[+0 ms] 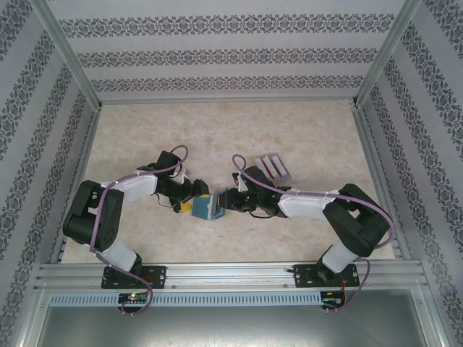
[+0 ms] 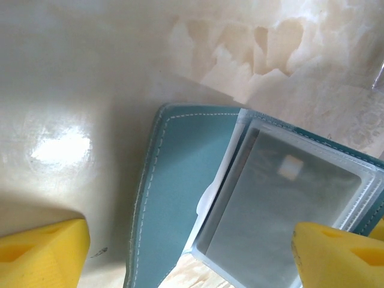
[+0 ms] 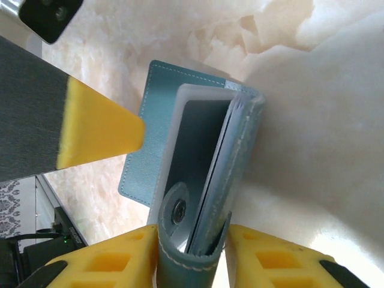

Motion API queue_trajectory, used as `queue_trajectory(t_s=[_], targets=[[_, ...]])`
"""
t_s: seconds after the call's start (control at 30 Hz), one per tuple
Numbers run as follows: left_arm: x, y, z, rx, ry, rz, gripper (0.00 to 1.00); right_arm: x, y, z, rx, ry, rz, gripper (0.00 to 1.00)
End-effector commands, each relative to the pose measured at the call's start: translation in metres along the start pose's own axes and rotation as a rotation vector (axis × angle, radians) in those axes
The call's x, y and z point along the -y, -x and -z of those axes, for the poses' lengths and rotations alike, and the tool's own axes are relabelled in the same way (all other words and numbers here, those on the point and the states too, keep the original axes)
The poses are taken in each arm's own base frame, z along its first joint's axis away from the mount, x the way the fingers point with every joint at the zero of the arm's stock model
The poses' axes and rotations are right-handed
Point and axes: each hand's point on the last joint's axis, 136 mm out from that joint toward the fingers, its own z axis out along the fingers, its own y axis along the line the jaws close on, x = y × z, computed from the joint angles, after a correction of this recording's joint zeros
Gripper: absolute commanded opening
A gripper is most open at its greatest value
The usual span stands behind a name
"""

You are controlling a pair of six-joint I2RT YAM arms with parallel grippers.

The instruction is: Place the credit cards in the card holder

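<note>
While ajar, wallet [image 3: 201, 150] in right tool [image 3: 192, 252]

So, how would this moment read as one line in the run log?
left gripper: open, over card holder | right gripper: shut on card holder edge | card holder: partly open, clear sleeves showing

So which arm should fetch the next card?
Left, probably: the left jaws are open and free, while the right jaws clamp the card holder. The credit cards lie toward the right side, though.
</note>
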Motion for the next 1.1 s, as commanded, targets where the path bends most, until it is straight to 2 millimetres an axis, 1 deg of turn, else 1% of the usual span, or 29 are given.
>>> queue_trajectory(t_s=[0.0,0.1,0.17,0.23,0.3,0.47,0.57,0.7,0.83,0.9,1.0,1.07], targets=[[-0.007,0.008,0.002,0.024,0.033,-0.005,0.88,-0.026,0.014,0.010,0.050,0.074,0.064,0.36],[-0.008,0.008,0.000,0.023,0.034,0.002,0.86,-0.026,0.014,0.014,0.066,0.073,0.067,0.35],[-0.009,0.007,-0.002,0.018,0.030,0.009,0.82,-0.025,0.015,0.016,0.072,0.064,0.068,0.30],[-0.009,0.006,-0.004,0.011,0.024,0.012,0.75,-0.021,0.012,0.015,0.061,0.051,0.068,0.28],[-0.010,0.006,-0.005,0.008,0.024,0.016,0.72,-0.020,0.010,0.012,0.046,0.048,0.069,0.27],[-0.010,0.006,-0.004,0.007,0.021,0.015,0.72,-0.015,-0.003,-0.002,-0.009,0.012,0.083,0.29],[-0.010,0.005,-0.005,0.006,0.022,0.017,0.68,-0.011,-0.007,-0.008,-0.022,-0.010,0.083,0.28],[-0.013,0.004,-0.006,-0.002,0.031,0.027,0.63,-0.005,-0.009,-0.010,-0.022,-0.030,0.079,0.24],[-0.017,0.003,-0.008,-0.006,0.039,0.036,0.62,-0.001,-0.009,-0.010,-0.024,-0.048,0.082,0.21],[-0.018,0.002,-0.009,-0.009,0.041,0.038,0.61,0.000,-0.010,-0.010,-0.030,-0.062,0.085,0.21],[-0.017,0.002,-0.010,-0.011,0.033,0.043,0.57,0.003,-0.011,-0.012,-0.039,-0.088,0.086,0.21],[-0.015,0.002,-0.012,-0.017,0.011,0.048,0.47,0.005,-0.011,-0.013,-0.044,-0.100,0.086,0.20]])
